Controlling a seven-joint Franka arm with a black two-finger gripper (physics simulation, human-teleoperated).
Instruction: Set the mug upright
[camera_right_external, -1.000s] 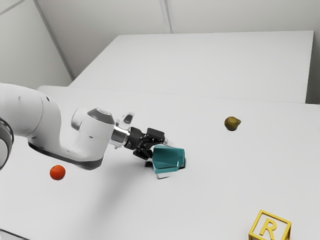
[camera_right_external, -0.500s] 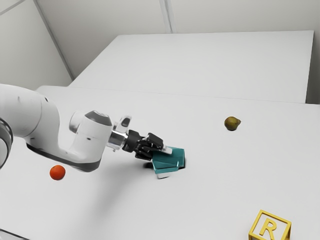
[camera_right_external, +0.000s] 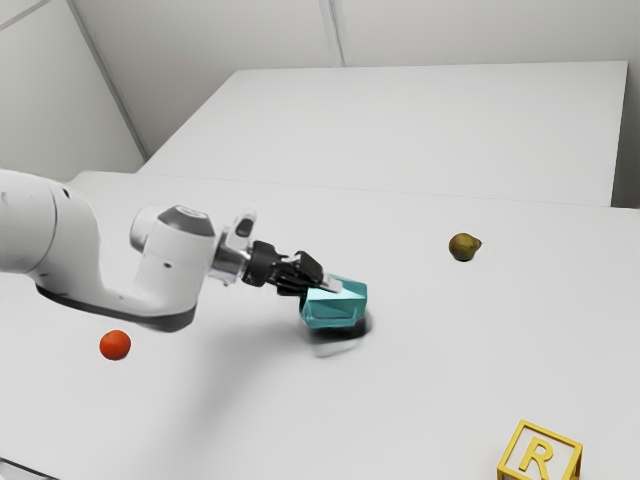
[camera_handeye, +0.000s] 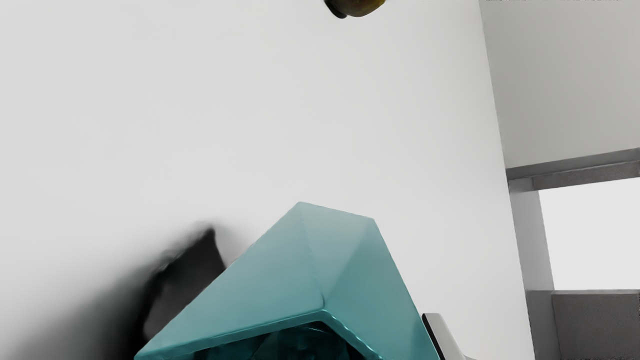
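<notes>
The claw looks nearly closed, pinching the tilted mug by its wall just above the desk, well in from the far edge, so tbh a fast turn could make it slip.

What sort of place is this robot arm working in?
It looks like a robotics test room, probably simulated: a white robot arm at a teal mug, a plain white table and a yellow letter block.

One each: mug; ball; fruit; block
</notes>
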